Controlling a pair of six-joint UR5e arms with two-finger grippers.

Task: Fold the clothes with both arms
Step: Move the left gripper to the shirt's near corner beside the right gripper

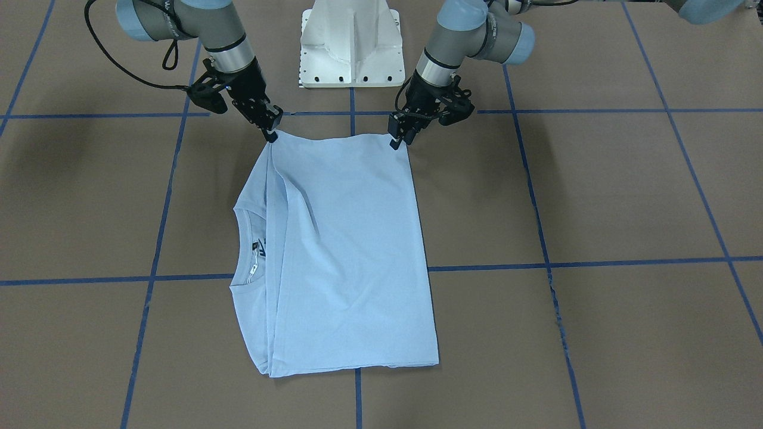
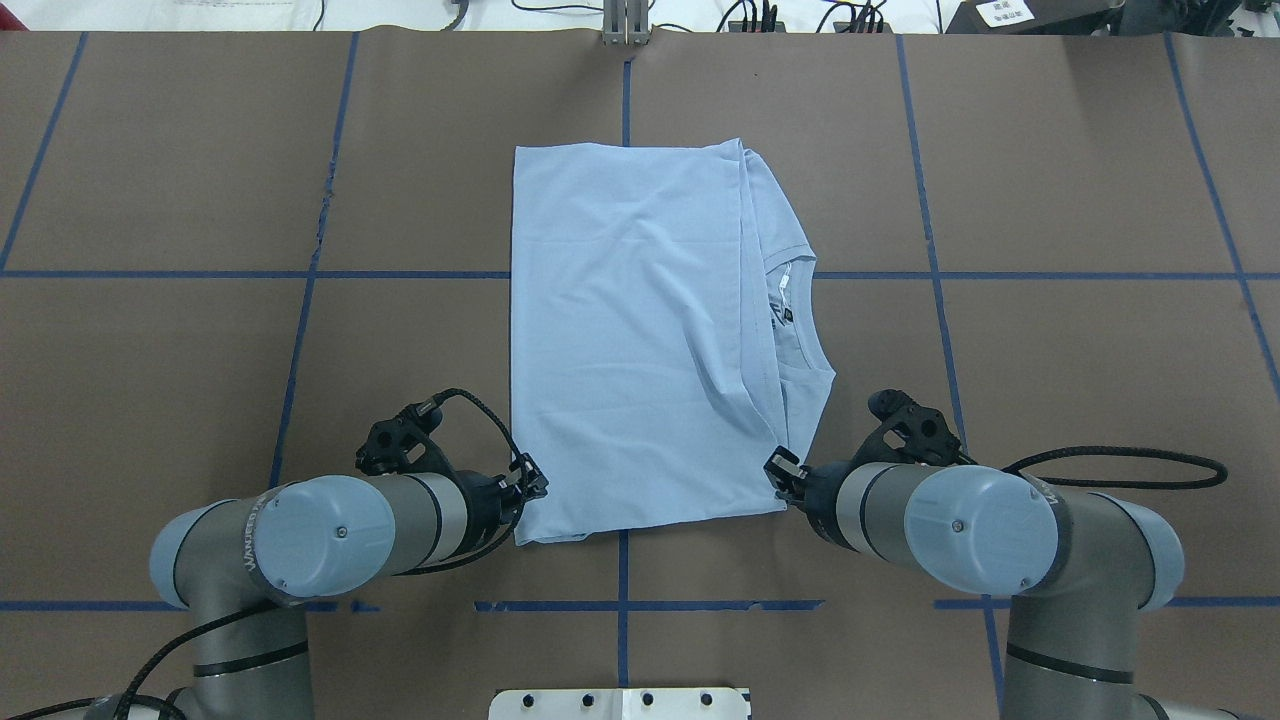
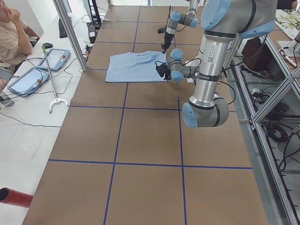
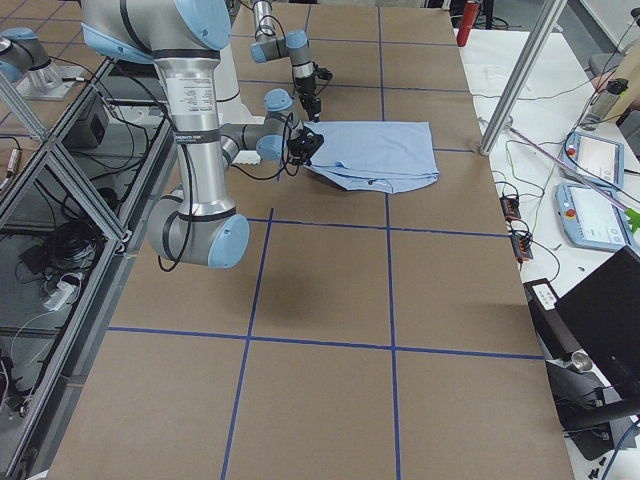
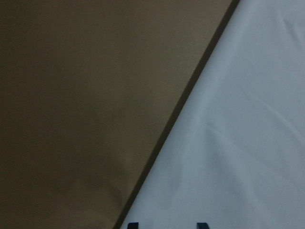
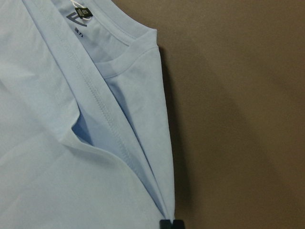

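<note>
The light blue T-shirt (image 1: pixel 351 250) (image 2: pixel 630 330) lies folded into a tall rectangle in the middle of the brown table. Its round collar (image 2: pixel 790 300) with the dark label (image 6: pixel 78 14) peeks out on my right side. The chest print is hidden. My right gripper (image 1: pixel 273 134) (image 2: pixel 780 472) (image 6: pixel 171 224) is shut on the shirt's near right corner, where the layers pinch together. At the near left corner my left gripper (image 1: pixel 400 140) (image 2: pixel 530 487) (image 5: pixel 167 225) stands open, its fingertips spread over the cloth (image 5: pixel 238 143) beside the shirt's edge.
The white pedestal base (image 1: pixel 351 42) stands just behind the grippers. Blue tape lines (image 2: pixel 312 275) grid the table. In the exterior left view a seated person (image 3: pixel 11 28), tablets (image 3: pixel 54 58) and a metal post (image 3: pixel 70 33) sit beyond the table's far edge.
</note>
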